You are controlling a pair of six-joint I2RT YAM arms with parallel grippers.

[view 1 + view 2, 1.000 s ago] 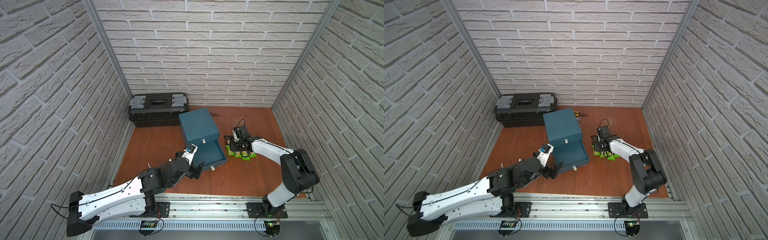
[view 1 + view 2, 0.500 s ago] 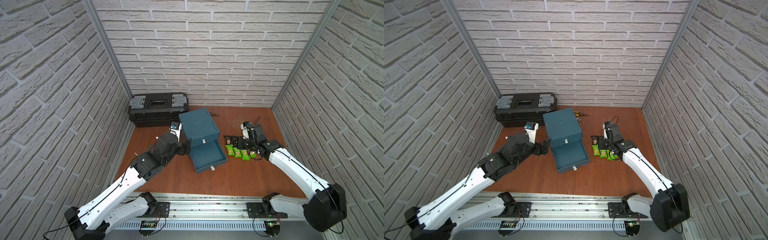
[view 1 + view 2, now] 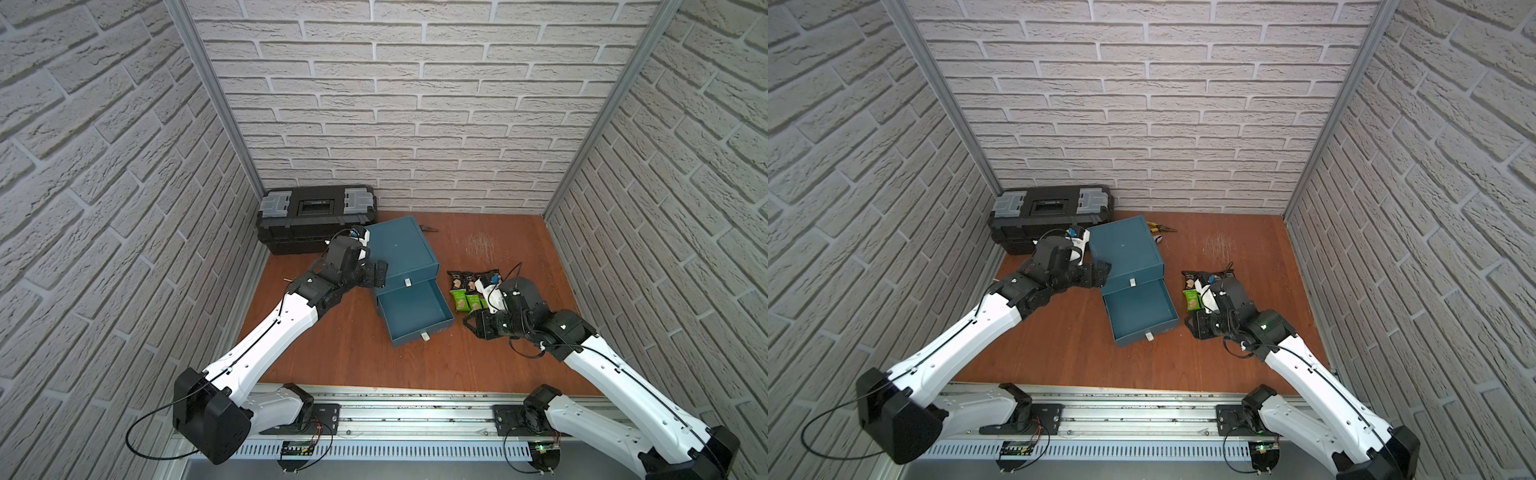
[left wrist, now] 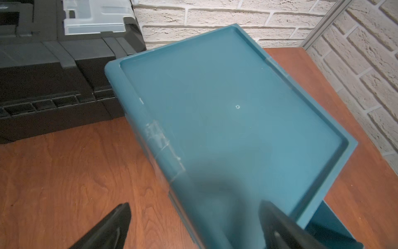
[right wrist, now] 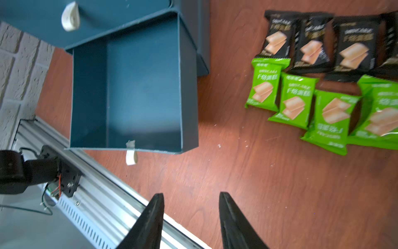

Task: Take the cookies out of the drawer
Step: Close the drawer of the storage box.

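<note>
Right pincer [image 5: 190, 217] hangs over bare floor near the front rail, with its two black tips apart and nothing between them. It looks done with its job, because the drawer [image 5: 137, 86] is pulled out and I see nothing left inside it. All the cookies [image 5: 318, 86] lie flat on the wooden floor [image 3: 374, 357], just to the right of the drawer, so they are out of the way and easy to see. They sit in two rows: black packs [image 5: 277, 36] farther from the rail, green packs [image 5: 293, 103] nearer to it, some edges lapping over each other. In both top views the arm hides part of the pile. Each pack is a bit longer than wide, and the long sides run from near to far, tipped a little to one side. The biscuit pictures face up. Left pincer [image 4: 193, 226] is at the left side of the blue box [image 3: 399, 249], one tip over the floor and one over the box top, spread apart and holding nothing; I think it was there to keep the box from sliding. Behind sits a black toolbox [image 3: 316, 216], and pliers [image 3: 1160, 227] peek out past the far side of the box.
</note>
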